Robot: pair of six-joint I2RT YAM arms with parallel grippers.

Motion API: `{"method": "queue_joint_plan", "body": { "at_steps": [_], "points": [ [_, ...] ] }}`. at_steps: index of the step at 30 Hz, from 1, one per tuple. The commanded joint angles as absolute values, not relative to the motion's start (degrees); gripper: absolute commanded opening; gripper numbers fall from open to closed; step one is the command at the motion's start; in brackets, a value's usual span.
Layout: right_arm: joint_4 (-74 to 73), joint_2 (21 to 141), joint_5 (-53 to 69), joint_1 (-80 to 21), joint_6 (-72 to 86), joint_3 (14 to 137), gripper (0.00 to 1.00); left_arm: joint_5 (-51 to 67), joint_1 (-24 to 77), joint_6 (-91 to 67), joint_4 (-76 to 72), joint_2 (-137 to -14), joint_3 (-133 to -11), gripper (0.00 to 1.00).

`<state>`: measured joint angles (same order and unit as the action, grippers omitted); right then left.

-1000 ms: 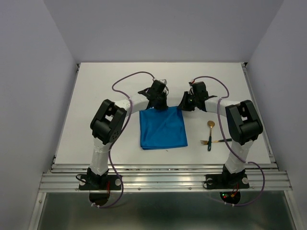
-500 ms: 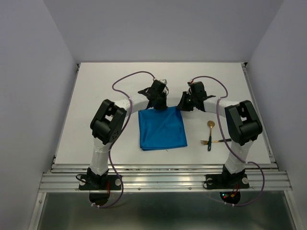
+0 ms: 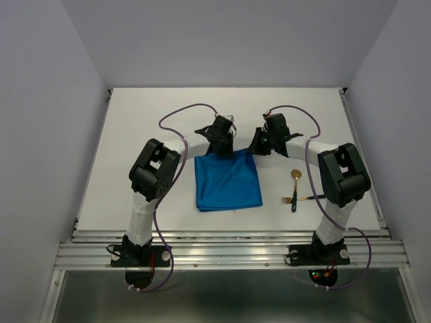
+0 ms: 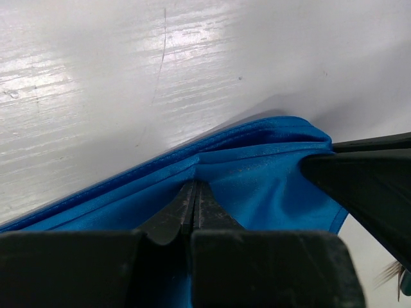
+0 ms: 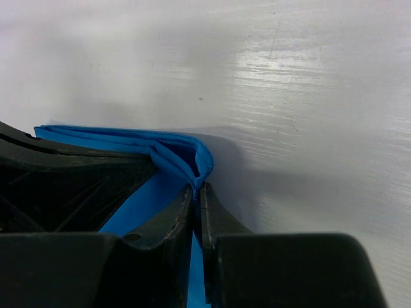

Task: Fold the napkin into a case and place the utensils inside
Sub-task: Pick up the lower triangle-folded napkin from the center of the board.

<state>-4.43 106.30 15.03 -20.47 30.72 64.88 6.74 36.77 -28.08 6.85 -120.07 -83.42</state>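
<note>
Top external: napkin lies flat on the white table between the two arms, folded to a roughly square blue panel.

Left gripper is on the napkin's far edge, just right of its middle. Left wrist view: jaws pressed together, a pinch of blue hem caught between the tips.

Right gripper is at the far right corner. Right wrist view: jaws closed to a thin slit, clamped on the layered corner fold.

Spoon and fork lie crossed on the table right of the napkin, apart from it, near the right arm.
</note>
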Motion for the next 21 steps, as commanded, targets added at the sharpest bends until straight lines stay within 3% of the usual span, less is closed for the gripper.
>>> {"method": "queue_joint_plan", "body": {
  "at_steps": [1, 13, 18, 19, 21],
  "points": [
    [-4.5, 103.6, 13.7, -20.9, 31.0, 66.5, 0.12, 5.4, 36.7, -27.8, 5.1, -116.9, -81.9, 0.00],
    [-4.7, 103.3, 14.7, -20.9, 31.9, 66.8, 0.13, 7.1, 36.6, -27.7, 5.2, -121.4, -81.9, 0.00],
    [-7.8, 104.5, 8.7, -20.9, 31.3, 67.8, 0.49, 7.3, 36.7, -27.8, 4.7, -120.9, -80.8, 0.00],
    [-8.5, 104.8, 7.7, -20.9, 31.0, 68.1, 0.64, 7.3, 36.6, -27.7, 4.7, -120.8, -80.8, 0.00],
    [-9.3, 105.7, 5.2, -20.9, 30.4, 68.4, 0.72, 7.3, 36.7, -27.7, 4.7, -120.7, -80.7, 0.00]
  ]
}}
